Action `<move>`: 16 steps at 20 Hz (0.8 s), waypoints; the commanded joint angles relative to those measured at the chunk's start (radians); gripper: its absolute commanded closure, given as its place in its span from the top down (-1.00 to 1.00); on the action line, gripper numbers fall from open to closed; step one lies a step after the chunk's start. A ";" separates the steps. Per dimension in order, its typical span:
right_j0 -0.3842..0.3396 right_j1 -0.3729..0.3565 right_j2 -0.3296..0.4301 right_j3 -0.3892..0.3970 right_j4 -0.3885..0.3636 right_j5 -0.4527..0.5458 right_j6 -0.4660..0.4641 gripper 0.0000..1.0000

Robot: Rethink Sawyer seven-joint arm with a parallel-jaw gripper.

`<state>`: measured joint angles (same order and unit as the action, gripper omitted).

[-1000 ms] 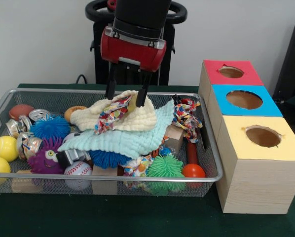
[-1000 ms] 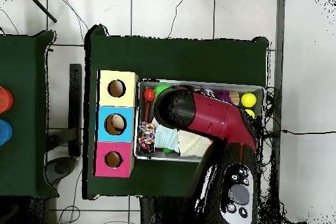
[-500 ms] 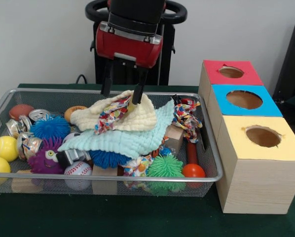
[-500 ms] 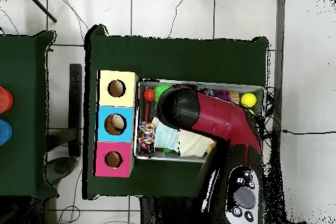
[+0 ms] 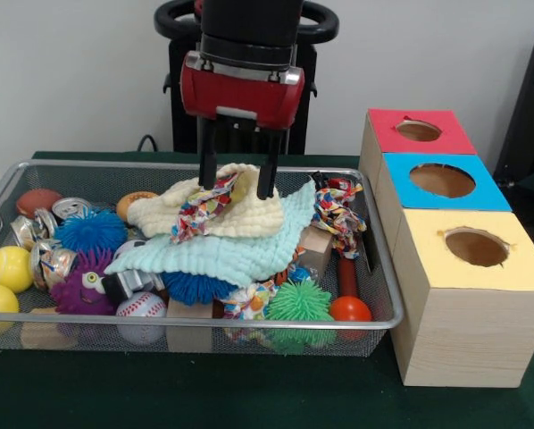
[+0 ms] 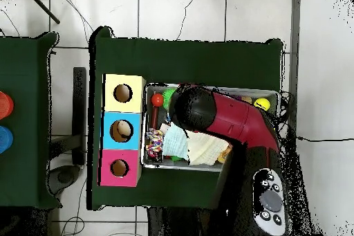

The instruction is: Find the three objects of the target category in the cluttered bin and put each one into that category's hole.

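Note:
A wire bin (image 5: 249, 319) holds a heap of toys and cloths. On top lies a cream cloth (image 5: 240, 214) with a colourful patterned cloth (image 5: 198, 209) over its left side, both on a mint cloth (image 5: 240, 255). My gripper (image 5: 237, 189) hangs open well above the heap; in the front view one finger (image 5: 207, 165) shows by the patterned cloth and the other at the cream cloth's right. Three boxes with round holes stand to the right: red (image 5: 446, 134), blue (image 5: 481, 192), yellow (image 5: 517, 268). In the overhead view the arm (image 6: 221, 115) covers the gripper and much of the bin (image 6: 180, 166).
Around the cloths lie a blue spiky ball (image 5: 90, 231), a green spiky ball (image 5: 298, 302), a purple plush (image 5: 81, 290), a baseball (image 5: 140, 311), two yellow balls (image 5: 8, 266), crushed cans (image 5: 48, 259), a red ball (image 5: 350, 309), a second patterned cloth (image 5: 337, 214) and wooden blocks (image 5: 316, 250).
The gripper has shifted a little to the right and stayed at about the same height. The cloths and toys lie as before.

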<state>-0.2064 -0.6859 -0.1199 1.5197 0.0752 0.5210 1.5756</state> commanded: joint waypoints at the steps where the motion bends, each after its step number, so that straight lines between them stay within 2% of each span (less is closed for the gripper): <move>1: -0.038 0.043 0.164 0.067 -0.001 -0.021 0.047 1.00; 7: 0.015 0.072 0.116 0.030 -0.019 -0.022 0.122 1.00; 16: 0.005 0.062 0.142 0.041 -0.029 -0.022 0.076 1.00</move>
<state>-0.1889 -0.6508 -0.0756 1.5194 0.0689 0.5210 1.5756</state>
